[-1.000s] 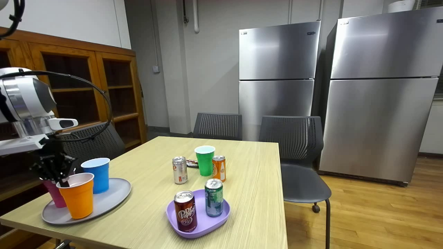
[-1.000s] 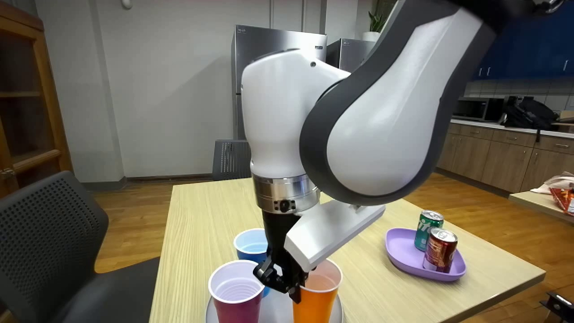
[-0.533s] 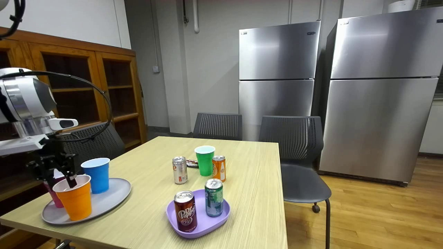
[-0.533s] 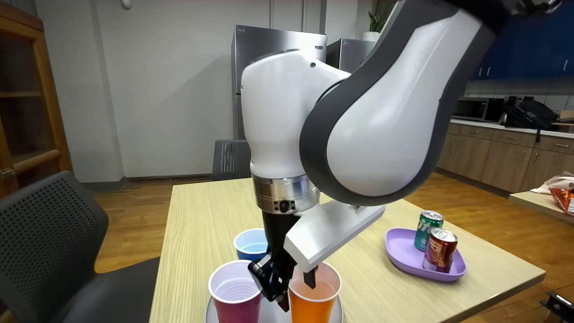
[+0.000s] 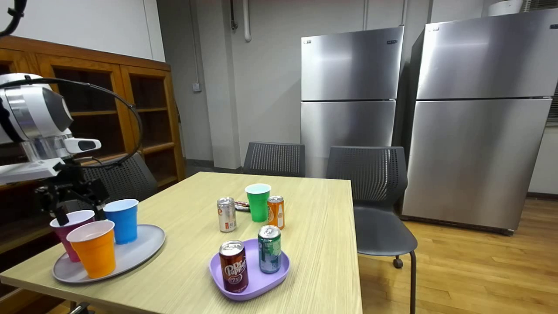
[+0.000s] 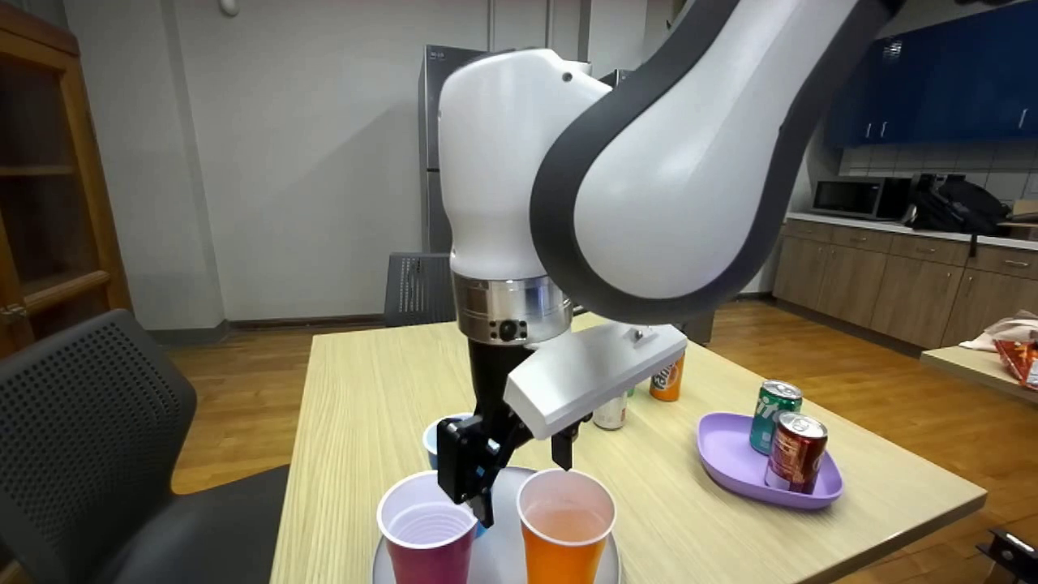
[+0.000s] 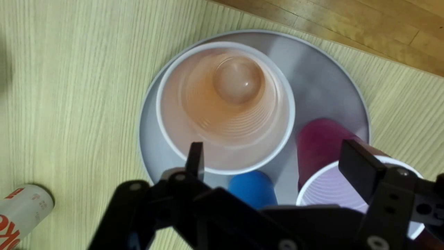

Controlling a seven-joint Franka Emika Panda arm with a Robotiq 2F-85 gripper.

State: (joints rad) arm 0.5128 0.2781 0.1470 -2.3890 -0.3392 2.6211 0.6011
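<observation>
In both exterior views a robot arm [image 6: 673, 178] hangs above a grey plate [image 5: 148, 246]. The plate lies at the near left of a desk [image 5: 187, 261] in an exterior view, and on it stand an orange cup [image 5: 93, 250], a magenta cup [image 6: 430, 560] and a blue cup [image 5: 122, 224], seemingly grouped there so they can share one base. The jaws are spread wide and hold nothing; that width looks meant to clear the rims just below. In the wrist view one side of the jaws overlaps the orange cup's rim, the other the magenta cup's mouth — whether either touches, I cannot tell. All three cups stand mouth up, which leaves their insides open from above. The orange cup is nearest, with the magenta cup just to its left and the blue cup to its right, farther off.

Well apart to the right, a purple tray [image 5: 252, 258] holds a dark red can [image 5: 234, 268] and a green can [image 5: 269, 250]; its raised wall presumably stops them sliding off. Farther back a silver can [image 5: 226, 213], a green cup [image 5: 259, 203] and an orange can [image 5: 276, 213] stand straight on the desk, near one another — perhaps so the near part has room for plate and tray.
</observation>
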